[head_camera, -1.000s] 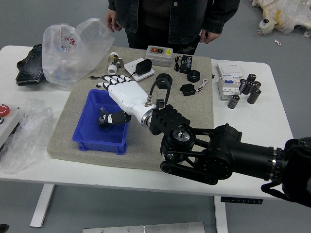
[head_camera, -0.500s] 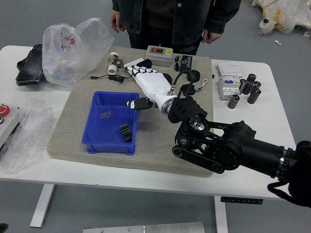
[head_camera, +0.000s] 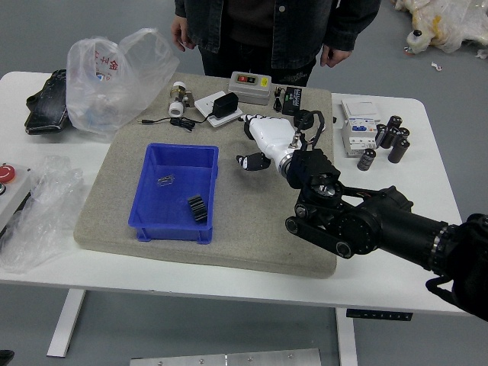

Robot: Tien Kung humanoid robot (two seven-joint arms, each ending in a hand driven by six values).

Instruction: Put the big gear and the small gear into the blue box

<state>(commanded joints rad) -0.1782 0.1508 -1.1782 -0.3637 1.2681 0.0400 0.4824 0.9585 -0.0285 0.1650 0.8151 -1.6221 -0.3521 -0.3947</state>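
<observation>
Blue plastic forms the open box [head_camera: 174, 231] standing on a grey mat [head_camera: 111, 221], left of the bench's middle. Inside it, near its right wall, lies a black ribbed piece [head_camera: 197, 208] that looks like a gear; nearer the box's far left part sits a small, pale, see-through piece [head_camera: 165, 181], too small to identify. The right hand [head_camera: 271, 142] hovers over the mat beyond the box's right edge, well apart from the ribbed piece. Its fingers are loosely bent, with a gap between them and the thumb, and it has hold of nothing that shows. Toward the bench's far edge lie a brass-and-white valve [head_camera: 178, 101], a black cable [head_camera: 183, 121], a black adapter [head_camera: 226, 104] on a white plate [head_camera: 206, 102], a grey device [head_camera: 249, 89] and a black card [head_camera: 292, 100]. Near the far left corner stands a clear plastic bag [head_camera: 114, 88] beside a black pouch [head_camera: 47, 107]; crumpled film [head_camera: 44, 221] and a red button [head_camera: 7, 174] lie by the left edge. Near the far right corner are a white carton [head_camera: 359, 128] and black cylinders [head_camera: 399, 150]. Beyond the far edge, a person's hands [head_camera: 334, 56] hang on either side of a dark jacket [head_camera: 316, 23].
</observation>
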